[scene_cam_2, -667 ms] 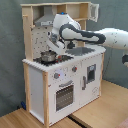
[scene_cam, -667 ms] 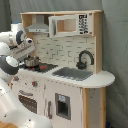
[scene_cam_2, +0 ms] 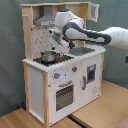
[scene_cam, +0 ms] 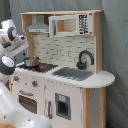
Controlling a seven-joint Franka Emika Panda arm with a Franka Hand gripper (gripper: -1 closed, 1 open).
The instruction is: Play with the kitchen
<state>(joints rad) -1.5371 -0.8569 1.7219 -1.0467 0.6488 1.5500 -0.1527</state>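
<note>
The robot's gripper [scene_cam_2: 61, 44] hangs just above the stovetop [scene_cam_2: 54, 59] of the toy kitchen [scene_cam_2: 65, 75], right of a small metal pot [scene_cam_2: 48, 56]; whether its fingers are apart cannot be told. The sink [scene_cam: 73, 73] lies further along the counter.

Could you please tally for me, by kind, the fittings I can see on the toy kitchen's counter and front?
Pots: 1, the metal pot on the stovetop
Sinks: 1, the sink
Faucets: 1, the black faucet
Knobs: 2, the knobs over the oven
Oven doors: 1, the oven door
Total: 6
</note>
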